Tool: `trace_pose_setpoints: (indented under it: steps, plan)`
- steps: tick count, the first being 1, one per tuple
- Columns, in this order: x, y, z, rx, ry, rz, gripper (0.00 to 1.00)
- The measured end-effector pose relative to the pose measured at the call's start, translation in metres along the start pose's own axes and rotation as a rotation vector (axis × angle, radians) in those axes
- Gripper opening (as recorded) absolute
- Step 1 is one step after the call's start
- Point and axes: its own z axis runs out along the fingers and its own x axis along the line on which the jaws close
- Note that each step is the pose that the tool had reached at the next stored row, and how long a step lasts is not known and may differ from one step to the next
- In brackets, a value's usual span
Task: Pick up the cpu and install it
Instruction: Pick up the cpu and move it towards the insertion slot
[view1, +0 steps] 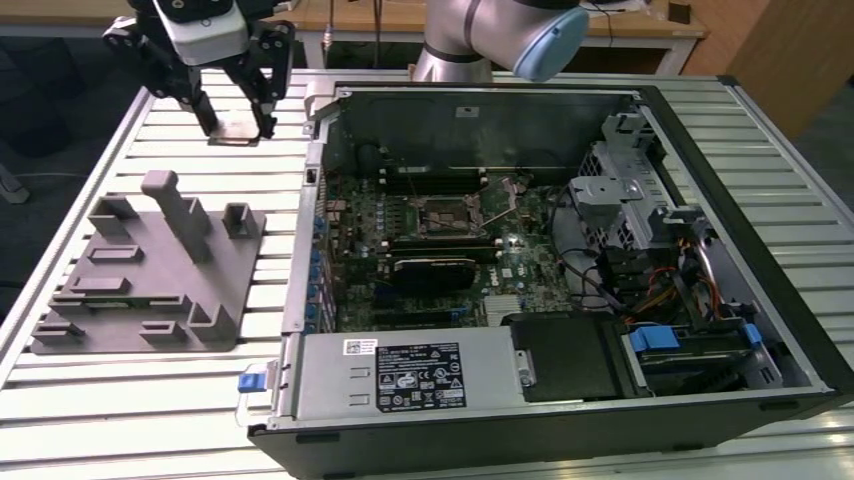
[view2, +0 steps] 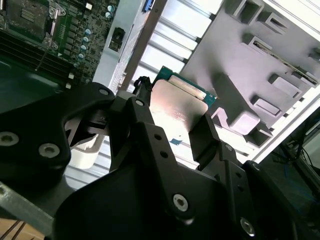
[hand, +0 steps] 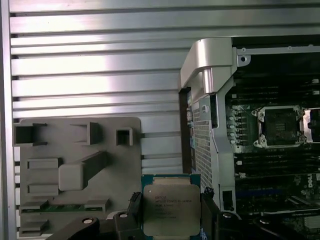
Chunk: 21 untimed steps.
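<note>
My claw (view1: 239, 132) is clamped on the cpu (hand: 171, 210), 2 fingers (view2: 145, 135) pressing its opposite edges, silver face showing in both wrist views. In the exterior view I hang at the upper left, over the slatted worktop (view1: 174, 390), beyond the grey fixture (view1: 147, 270), beside the open computer case (view1: 561, 250).

clearance | gripper (view1: 238, 130) holding cpu (hand: 171, 210) hangs above bare slatted surface (view1: 174, 150), free air around | grey fixture (view1: 147, 290) posts upright, near, not touching | case wall (view1: 315, 190) stands between gripper and socket (view1: 434, 215) | case open on top, socket reachable from above | memory sticks (view1: 430, 180) just beside socket
</note>
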Motion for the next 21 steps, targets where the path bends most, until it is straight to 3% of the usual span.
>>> trace_pose_setpoints:
  steps: [21]
  plan:
    - [-0.0314, 0.0045, 0.001, 0.0, 0.0, 0.0, 0.55]
